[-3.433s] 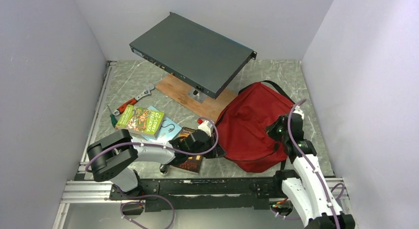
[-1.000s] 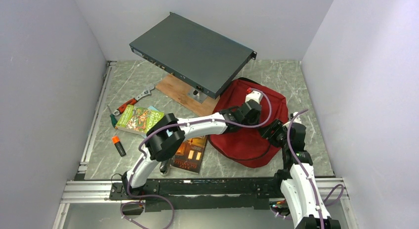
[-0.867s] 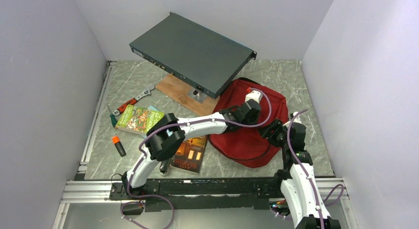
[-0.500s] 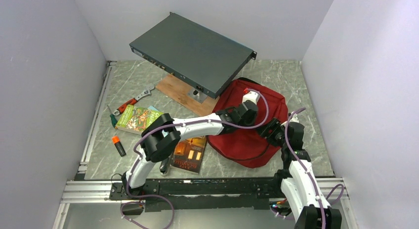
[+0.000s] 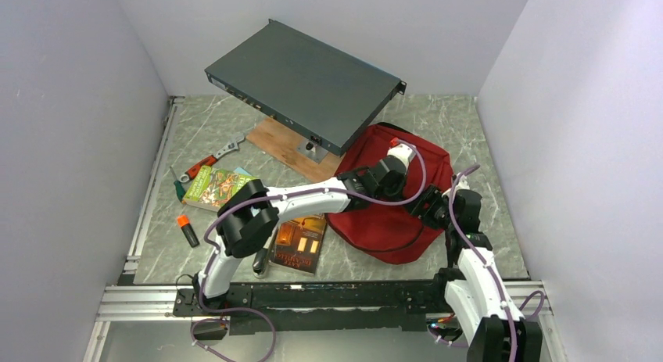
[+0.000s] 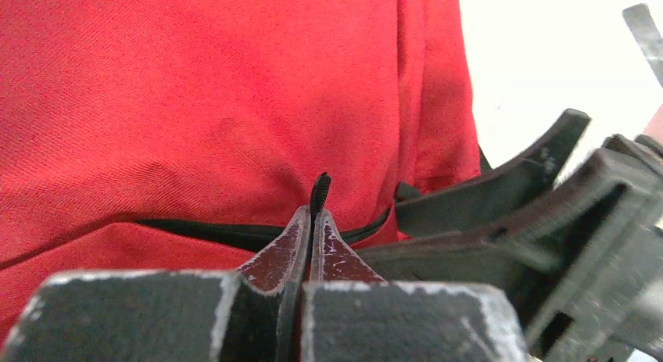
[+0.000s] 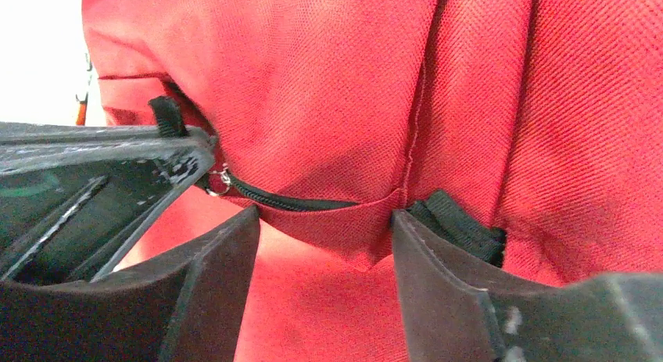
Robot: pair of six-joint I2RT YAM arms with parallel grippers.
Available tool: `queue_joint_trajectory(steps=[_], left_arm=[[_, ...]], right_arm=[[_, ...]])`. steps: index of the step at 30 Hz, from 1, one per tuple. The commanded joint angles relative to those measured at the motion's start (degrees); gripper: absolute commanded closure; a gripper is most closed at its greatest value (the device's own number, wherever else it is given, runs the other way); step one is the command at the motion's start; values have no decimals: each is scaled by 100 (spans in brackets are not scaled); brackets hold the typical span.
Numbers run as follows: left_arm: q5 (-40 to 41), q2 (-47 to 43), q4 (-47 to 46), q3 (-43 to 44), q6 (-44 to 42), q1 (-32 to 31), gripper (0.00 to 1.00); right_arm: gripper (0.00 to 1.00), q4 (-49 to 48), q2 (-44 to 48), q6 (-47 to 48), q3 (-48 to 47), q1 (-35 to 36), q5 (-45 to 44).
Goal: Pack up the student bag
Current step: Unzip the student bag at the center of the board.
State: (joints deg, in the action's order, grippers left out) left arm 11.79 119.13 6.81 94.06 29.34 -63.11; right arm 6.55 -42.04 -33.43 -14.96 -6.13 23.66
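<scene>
The student bag (image 5: 387, 225), a red fabric backpack, lies at the right of the table. My left arm reaches across it, and my left gripper (image 5: 407, 194) is shut on the black zipper pull (image 6: 320, 188), which sticks up between its closed tips (image 6: 314, 220). The black zipper line (image 6: 211, 231) runs off to the left. My right gripper (image 5: 424, 203) meets it from the right, open, its fingers (image 7: 227, 245) either side of a red fabric fold (image 7: 336, 221) beside the zipper end (image 7: 266, 196) and a black webbing tab (image 7: 461, 221).
A flat dark grey metal box (image 5: 305, 84) stands on a post above a wooden board (image 5: 270, 137) at the back. Books (image 5: 219, 188) (image 5: 301, 243), an orange marker (image 5: 188, 231) and a red-handled tool (image 5: 209, 162) lie to the left of the bag.
My left gripper has shut on the zipper pull within the last second, and the right jaws have opened from shut. Earlier still, the left arm swung from the books over to the bag.
</scene>
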Motion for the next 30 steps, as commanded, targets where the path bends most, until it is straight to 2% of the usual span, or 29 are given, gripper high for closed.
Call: queue_joint_trajectory(steps=[1,3,6,8,11,13,16,19,20,24,26,27,28,30], left_arm=[[-216,-495,-88,47,-208,36,100],[-165,-522,-47,32,-282,36,100],[336,-617,129,-91,-268,36,100],[1236,-740,385,-205,-267,36,100],[2518,-1074,516,-560,-325,35,100],[3054,-1366,397,-860,-478,63,100],[3098,-1606,369,-1126,-584,188,100],[2847,-1671,427,-1238,-556,220,100],[2548,-1680,373,-1267,-586,218,100],[1668,-1668,472,-1167,-571,219,100],[1190,-1684,659,-1036,-641,220,100],[964,-1752,717,-1020,-675,220,97],[747,-1866,686,-1090,-709,220,88],[348,-2345,380,-1504,-774,220,62]], right_arm=[[43,-483,-363,253,-182,-2,322],[59,-620,-546,166,-147,-2,351],[99,-944,-720,-36,-61,-11,402],[100,-627,-685,-159,-50,-11,-60],[100,352,-236,-593,-36,-26,-1644],[100,648,132,-889,41,-44,-2152],[100,853,358,-1097,57,-55,-2286],[100,786,475,-841,-29,-55,-1942],[99,768,547,-671,-103,-55,-1697],[58,1026,919,-104,-428,-4,-908],[48,1419,1034,16,-700,64,-909],[45,1410,1104,32,-755,165,-732],[43,1483,1151,33,-834,254,-610],[37,1645,1220,-14,-979,470,-651]])
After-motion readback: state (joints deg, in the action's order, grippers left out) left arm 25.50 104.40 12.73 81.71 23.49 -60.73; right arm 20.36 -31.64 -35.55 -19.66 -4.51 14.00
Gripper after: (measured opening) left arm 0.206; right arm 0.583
